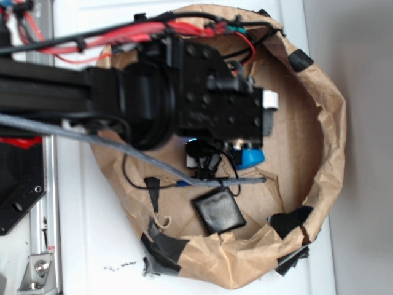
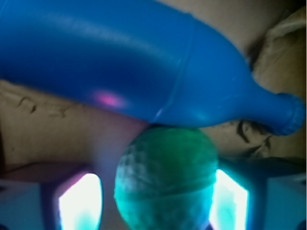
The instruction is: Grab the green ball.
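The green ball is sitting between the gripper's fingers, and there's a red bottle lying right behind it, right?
Not quite: the bottle is blue, not red, as the wrist view shows. The green ball does sit between the gripper fingers, with the bottle lying right behind it.

A dimpled, grid-textured matt surface is shown by the green ball (image 2: 165, 179). The blue bottle (image 2: 144, 67) is seen as smooth, glossy plastic. The bin wall (image 1: 328, 141) is formed of crumpled brown paper, patched with what appears to be black tape (image 1: 163, 246), slightly glossy.
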You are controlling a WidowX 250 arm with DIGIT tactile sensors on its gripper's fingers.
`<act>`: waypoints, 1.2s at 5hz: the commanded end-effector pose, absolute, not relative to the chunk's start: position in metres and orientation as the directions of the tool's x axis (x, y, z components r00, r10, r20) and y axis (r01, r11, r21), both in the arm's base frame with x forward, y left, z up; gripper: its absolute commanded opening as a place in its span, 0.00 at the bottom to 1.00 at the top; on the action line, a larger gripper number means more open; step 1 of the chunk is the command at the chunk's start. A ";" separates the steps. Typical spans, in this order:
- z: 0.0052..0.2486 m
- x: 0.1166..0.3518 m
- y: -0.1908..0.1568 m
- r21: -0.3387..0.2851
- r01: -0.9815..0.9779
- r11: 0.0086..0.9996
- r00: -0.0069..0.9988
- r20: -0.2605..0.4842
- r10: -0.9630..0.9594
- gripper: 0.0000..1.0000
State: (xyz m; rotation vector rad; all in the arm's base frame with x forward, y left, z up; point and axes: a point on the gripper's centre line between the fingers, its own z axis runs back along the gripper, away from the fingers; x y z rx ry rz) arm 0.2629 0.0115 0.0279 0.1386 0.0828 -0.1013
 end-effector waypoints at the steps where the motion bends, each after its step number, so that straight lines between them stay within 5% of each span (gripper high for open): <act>1: 0.053 0.265 0.002 0.074 0.123 0.990 0.992 -0.021 -0.122 0.00; 2: 0.081 0.265 0.001 0.058 0.128 0.990 0.992 0.012 -0.129 0.00; 4: 0.180 0.243 -0.006 0.041 -0.063 0.997 0.988 0.144 0.057 0.00; 6: 0.177 0.240 0.012 0.039 -0.078 0.996 0.986 0.148 0.072 0.00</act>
